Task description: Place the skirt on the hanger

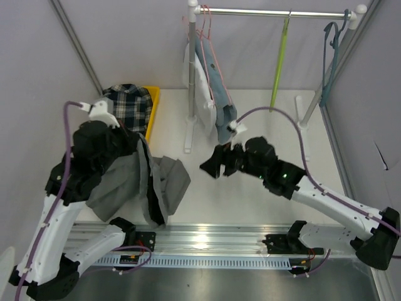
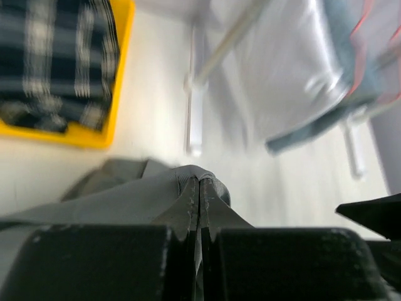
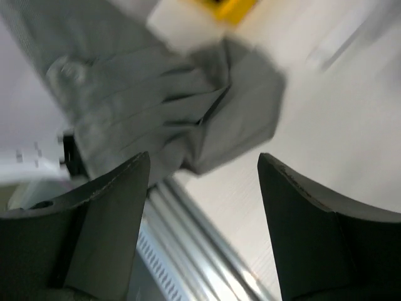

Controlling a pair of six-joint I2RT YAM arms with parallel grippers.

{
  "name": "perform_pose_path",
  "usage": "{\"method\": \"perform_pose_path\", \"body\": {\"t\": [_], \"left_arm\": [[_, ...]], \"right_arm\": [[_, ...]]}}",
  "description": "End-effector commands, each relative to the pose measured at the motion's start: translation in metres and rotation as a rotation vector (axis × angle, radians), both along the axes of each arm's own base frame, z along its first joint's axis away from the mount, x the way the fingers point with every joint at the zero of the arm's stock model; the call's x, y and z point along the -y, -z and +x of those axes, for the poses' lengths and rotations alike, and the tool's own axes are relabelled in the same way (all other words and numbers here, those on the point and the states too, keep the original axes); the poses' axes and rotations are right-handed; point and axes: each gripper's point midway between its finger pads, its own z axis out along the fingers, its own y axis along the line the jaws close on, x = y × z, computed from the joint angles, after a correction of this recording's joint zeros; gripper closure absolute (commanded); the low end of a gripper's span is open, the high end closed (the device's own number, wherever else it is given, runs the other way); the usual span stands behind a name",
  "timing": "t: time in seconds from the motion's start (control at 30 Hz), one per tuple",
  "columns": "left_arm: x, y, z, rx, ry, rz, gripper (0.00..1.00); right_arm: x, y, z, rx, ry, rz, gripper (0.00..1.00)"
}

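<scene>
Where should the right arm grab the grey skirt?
Probably best at the grey skirt's free right-hand edge, coming in from the right. The left gripper pinches its top, so that edge hangs loose facing the open right gripper.

Layout from above: the clothes rack [image 1: 276, 11] stands at the back of the table [image 1: 263, 200], with hung garments [image 1: 210, 100] at the left end of its rail, a middle hanger [image 1: 280, 63] and a right-end hanger [image 1: 332, 37]. The bin [image 1: 154, 106] lies left of the rack's left post, with a folded garment [image 1: 128, 106] in it. In front of the bin, the skirt [image 1: 169, 182] hangs pinched in the left gripper [image 2: 199, 200]; the right gripper [image 1: 213, 166], jaws apart, is to its right, not touching it, in front of the rack's left post.
</scene>
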Motion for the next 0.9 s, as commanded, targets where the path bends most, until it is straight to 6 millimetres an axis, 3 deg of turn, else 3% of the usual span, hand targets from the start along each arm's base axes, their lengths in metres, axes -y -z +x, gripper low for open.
{"method": "perform_pose_path", "body": {"t": [0.0,0.03,0.1,0.13,0.2,0.23,0.33,0.37,0.67,0.87], "left_arm": [[0.026,0.033,0.004,-0.057,0.064,-0.072,1.0],[0.03,0.05,0.002,-0.089,0.076,-0.064,1.0],[0.032,0.052,0.0,-0.085,0.071,-0.075,1.0],[0.037,0.057,-0.002,-0.094,0.085,-0.069,1.0],[0.038,0.059,-0.003,-0.099,0.08,-0.066,1.0],[0.041,0.061,-0.004,-0.101,0.089,-0.064,1.0],[0.043,0.065,-0.004,-0.112,0.092,-0.06,1.0],[0.044,0.065,-0.003,-0.109,0.094,-0.061,1.0],[0.048,0.069,-0.005,-0.112,0.106,-0.061,1.0],[0.048,0.07,-0.005,-0.107,0.104,-0.058,1.0]], "right_arm": [[-0.038,0.018,-0.048,-0.069,-0.074,0.093,0.25],[-0.045,0.032,-0.058,-0.095,-0.081,0.096,0.25],[-0.056,0.041,-0.068,-0.088,-0.047,0.101,0.24],[-0.069,0.051,-0.09,-0.096,-0.089,0.083,0.24],[-0.076,0.065,-0.099,-0.102,-0.059,0.057,0.22],[-0.086,0.076,-0.113,-0.109,-0.089,0.038,0.22],[-0.101,0.088,-0.125,-0.131,-0.099,0.025,0.21],[-0.109,0.102,-0.133,-0.148,-0.115,-0.005,0.21],[-0.145,0.17,-0.159,-0.26,-0.129,-0.158,0.21],[-0.148,0.186,-0.156,-0.292,-0.113,-0.193,0.33]]}}
